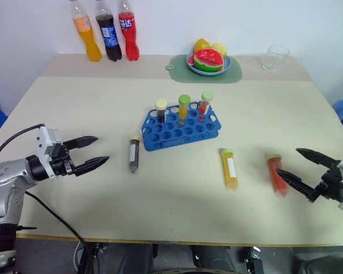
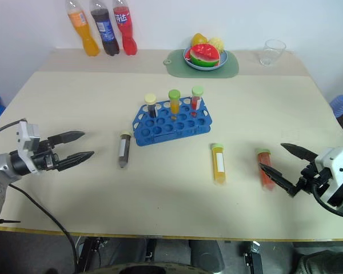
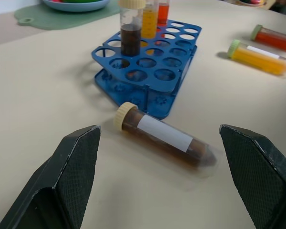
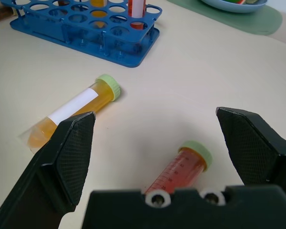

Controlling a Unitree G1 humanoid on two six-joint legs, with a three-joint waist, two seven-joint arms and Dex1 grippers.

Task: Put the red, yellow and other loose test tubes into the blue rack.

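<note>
Cream-coloured table (image 1: pixel 177 188) carries everything. Left claw (image 1: pixel 90 153), level, fingers spread apart, points at the lying brown-liquid cream-capped tube (image 1: pixel 134 153). Right claw (image 1: pixel 300 165), also spread, flanks the red-liquid green-capped tube (image 1: pixel 276 173); just beyond lies the yellow labelled tube (image 1: pixel 230 168). Farther off, the bright blue plastic rack (image 1: pixel 180 127) holds three upright tubes.

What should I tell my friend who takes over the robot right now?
Left gripper: open, empty, pointing at the brown tube.
Right gripper: open, empty, beside the red tube.
Blue rack mid-table: three tubes stand in its back row.
Loose, lying flat on the table: brown tube left of the rack, yellow tube and red tube to its front right.
Done: nothing picked up yet.
Left: all three loose tubes go into the rack.
</note>
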